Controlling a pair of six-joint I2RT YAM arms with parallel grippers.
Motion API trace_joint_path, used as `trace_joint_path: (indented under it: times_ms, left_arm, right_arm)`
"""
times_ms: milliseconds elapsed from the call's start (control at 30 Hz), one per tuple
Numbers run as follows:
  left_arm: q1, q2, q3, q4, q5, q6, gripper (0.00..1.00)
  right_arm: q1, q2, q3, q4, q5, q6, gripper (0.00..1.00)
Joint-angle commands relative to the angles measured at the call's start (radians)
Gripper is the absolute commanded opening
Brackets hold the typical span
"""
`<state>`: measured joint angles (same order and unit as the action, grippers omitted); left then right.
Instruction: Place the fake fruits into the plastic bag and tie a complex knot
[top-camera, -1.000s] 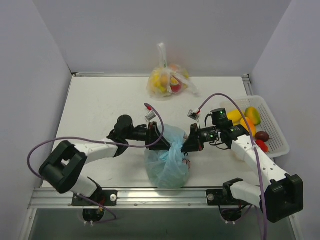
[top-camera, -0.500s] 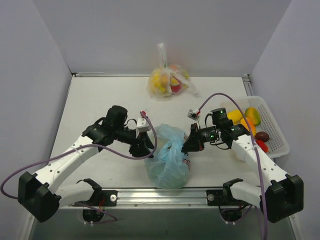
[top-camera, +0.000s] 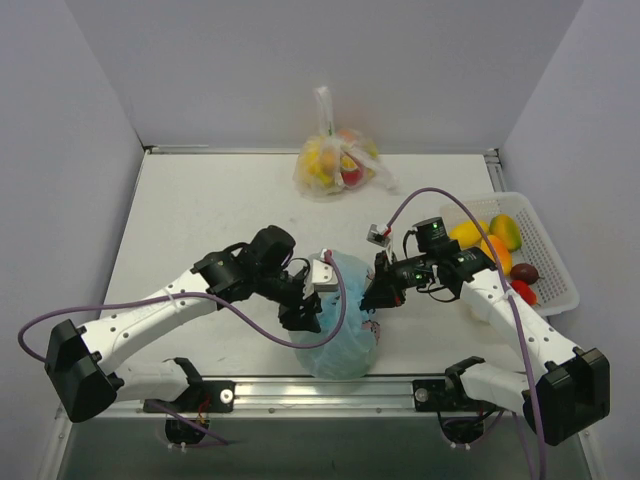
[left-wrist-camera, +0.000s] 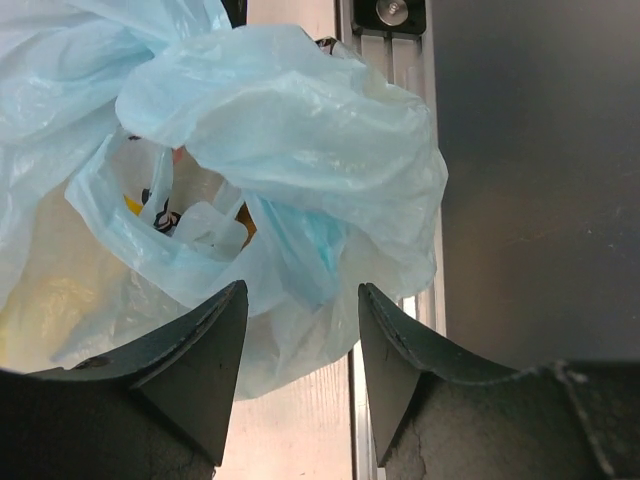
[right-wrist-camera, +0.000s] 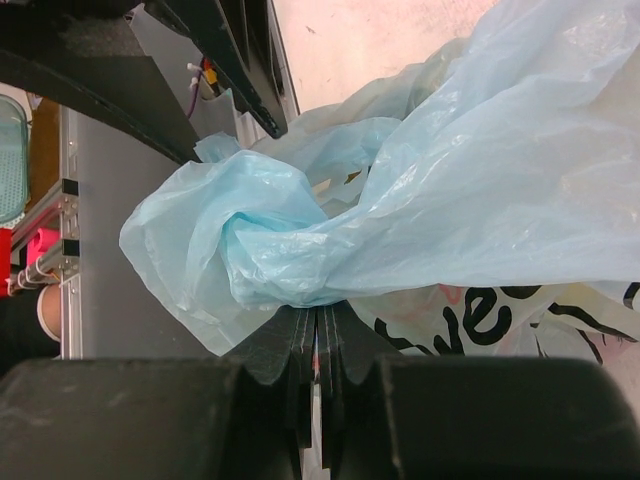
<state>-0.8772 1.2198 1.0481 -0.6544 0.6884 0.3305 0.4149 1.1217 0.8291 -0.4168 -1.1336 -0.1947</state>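
White tabletop (top-camera: 200, 200) bears the plastic bag (top-camera: 345, 345). At the bag's right, the right gripper (top-camera: 372, 297) pinches its bunched plastic tight; at its left, the left gripper (top-camera: 303, 318) gapes empty and should bite the loose plastic deep.

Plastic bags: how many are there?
2. The light-blue bag sits front and centre on the table; a clear bag lies at the back.

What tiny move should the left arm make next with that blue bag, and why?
Probably lower and close the left end effector on the loose fold of the thin light-blue plastic bag seen between its open jaws; the right end effector is shut on another part.
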Motion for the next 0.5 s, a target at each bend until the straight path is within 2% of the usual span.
trace_joint_path:
  times_ms: [0,133,167,300,467]
  left_arm:
    - [-0.035,0.014,0.038,0.07,-0.061,-0.045,0.57]
    - [-0.052,0.037,0.035,0.104,-0.029,-0.093,0.53]
    - [-0.055,0.038,0.032,0.111,-0.023,-0.097,0.48]
    - [-0.06,0.035,0.021,0.144,-0.026,-0.134,0.42]
    - [-0.033,0.026,0.021,0.162,-0.07,-0.206,0.13]
  right_arm:
    - [0.012,0.001,0.041,-0.024,0.006,-0.023,0.0]
    - [0.012,0.0,0.047,-0.025,0.011,-0.023,0.0]
    - [0.013,0.0,0.048,-0.027,0.011,-0.023,0.0]
    - [0.016,0.001,0.05,-0.027,0.018,-0.025,0.0]
    - [0.018,0.001,0.061,-0.054,0.031,-0.061,0.0]
